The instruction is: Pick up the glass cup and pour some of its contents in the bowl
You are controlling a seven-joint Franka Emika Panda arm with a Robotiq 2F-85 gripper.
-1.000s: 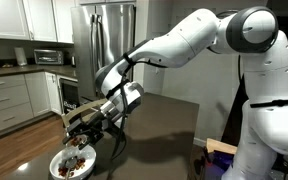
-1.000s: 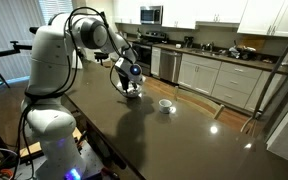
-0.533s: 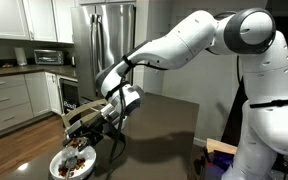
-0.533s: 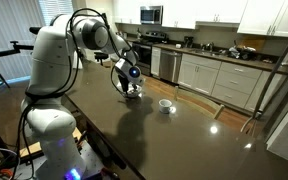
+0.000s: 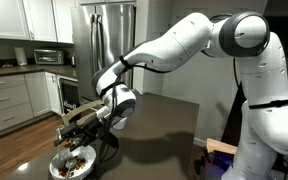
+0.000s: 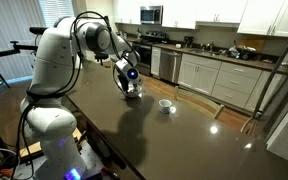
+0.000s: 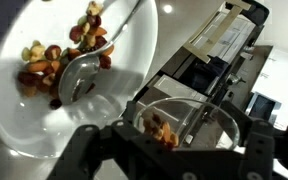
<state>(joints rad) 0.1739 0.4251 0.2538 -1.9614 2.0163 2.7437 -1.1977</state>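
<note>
The hand [image 7: 179, 140] is closed on the glass cup [image 7: 189, 112], lower centre of the wrist view, with the contents [image 7: 160, 128] visible through its wall. The bowl [image 7: 9, 110] lies just beside it, upper left. Since the previous half-second the wrist has shifted level and turned slightly, so pouring is probably beginning.

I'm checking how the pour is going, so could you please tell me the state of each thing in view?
gripper: shut on the glass cup.
glass cup: held at the bowl's edge, with nuts inside.
bowl: on the table, holding mixed nuts and a spoon.
spoon: lying in the bowl.
white cup: upright on the table, apart from the bowl; contents not visible.
</note>
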